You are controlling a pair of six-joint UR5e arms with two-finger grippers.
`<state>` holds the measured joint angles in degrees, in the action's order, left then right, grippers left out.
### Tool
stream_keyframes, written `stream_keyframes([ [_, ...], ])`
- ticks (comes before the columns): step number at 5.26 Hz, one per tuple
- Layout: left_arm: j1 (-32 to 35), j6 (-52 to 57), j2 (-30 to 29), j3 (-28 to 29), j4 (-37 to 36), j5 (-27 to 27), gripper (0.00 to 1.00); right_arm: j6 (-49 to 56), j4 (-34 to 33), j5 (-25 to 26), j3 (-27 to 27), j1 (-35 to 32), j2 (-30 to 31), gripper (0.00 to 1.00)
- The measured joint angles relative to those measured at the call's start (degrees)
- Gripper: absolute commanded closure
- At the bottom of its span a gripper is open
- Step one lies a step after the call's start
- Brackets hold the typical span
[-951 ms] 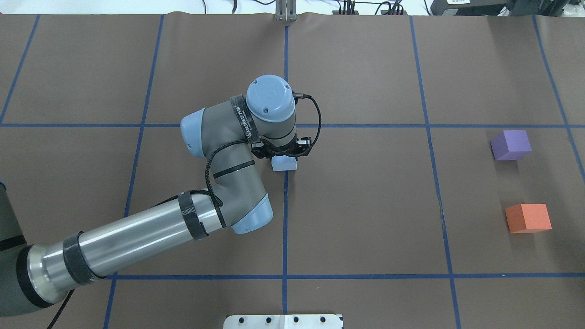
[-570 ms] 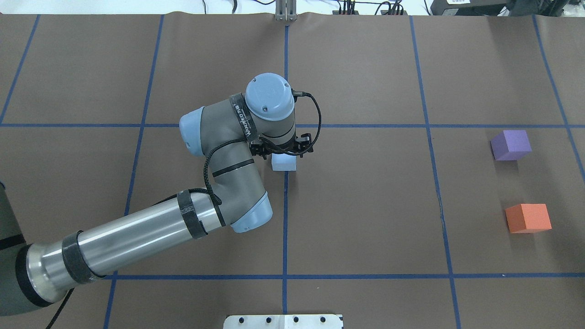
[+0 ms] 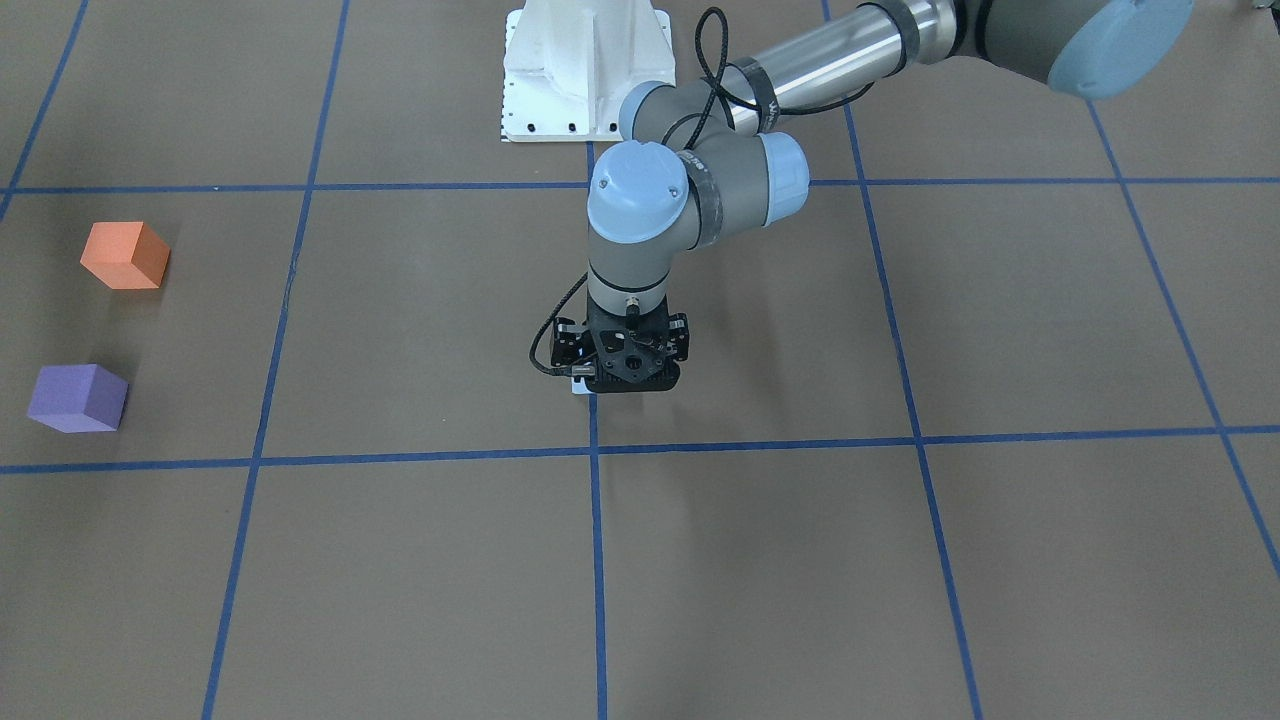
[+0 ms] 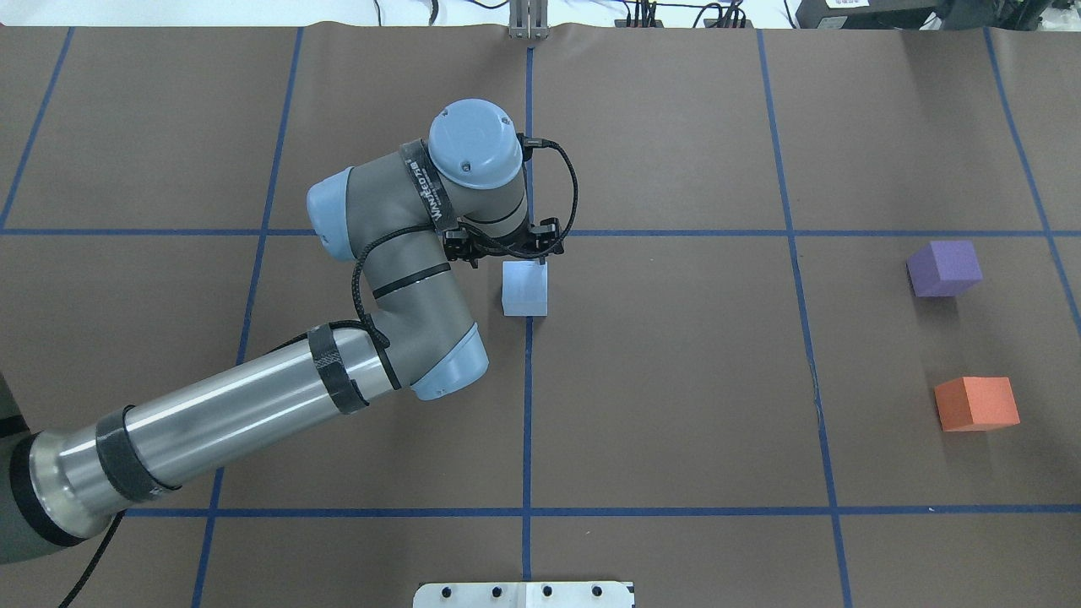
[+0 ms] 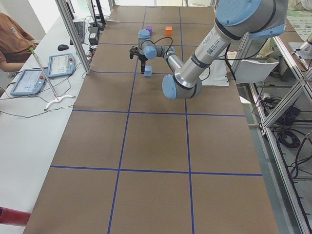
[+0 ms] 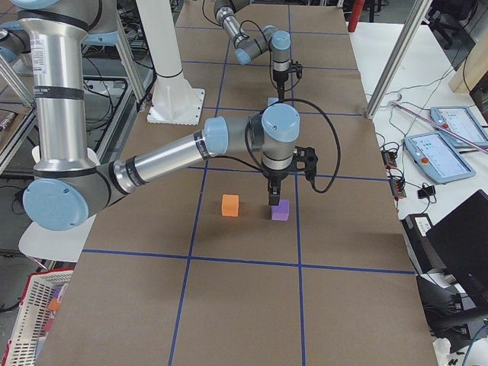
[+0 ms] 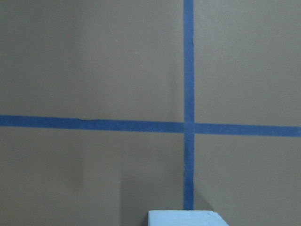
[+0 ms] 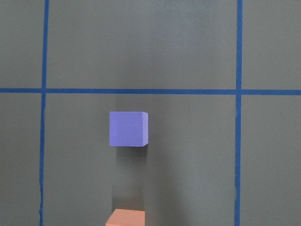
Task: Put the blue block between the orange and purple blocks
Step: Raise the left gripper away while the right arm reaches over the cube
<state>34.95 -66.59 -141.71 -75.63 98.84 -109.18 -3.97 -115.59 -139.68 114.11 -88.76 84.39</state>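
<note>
The pale blue block (image 4: 524, 291) rests on the table at the centre line, held by nothing. My left gripper (image 4: 507, 253) hangs just past the block's far edge and looks open; its fingers are mostly hidden under the wrist. In the front view the gripper (image 3: 622, 380) covers nearly all of the block (image 3: 579, 390). The left wrist view shows only the block's top edge (image 7: 186, 219). The purple block (image 4: 944, 268) and the orange block (image 4: 975, 404) sit apart at the far right. My right gripper (image 6: 272, 200) shows only in the exterior right view, so I cannot tell its state.
A brown mat with blue tape grid lines (image 4: 528, 422) covers the table. The white robot base plate (image 4: 524, 594) is at the near edge. The right wrist view looks down on the purple block (image 8: 128, 129) and the orange block's edge (image 8: 125, 218).
My left wrist and gripper have moved away from the robot, uncovering most of the blue block. The block has not moved. The purple and orange blocks are unchanged.
</note>
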Motion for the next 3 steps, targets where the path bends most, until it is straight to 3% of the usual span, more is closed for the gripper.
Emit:
stream_keyframes([
  [1,1.9,3.6,3.4,-5.0,-2.6,-1.3,0.0,0.0,-7.2,1.6,0.5,0.4,-6.5,0.0],
  [3,8.4,12.6,13.1,-18.0,-9.1,-7.3,0.0,-6.9,-11.3,2.5,0.6,5.6,-15.3,0.0],
])
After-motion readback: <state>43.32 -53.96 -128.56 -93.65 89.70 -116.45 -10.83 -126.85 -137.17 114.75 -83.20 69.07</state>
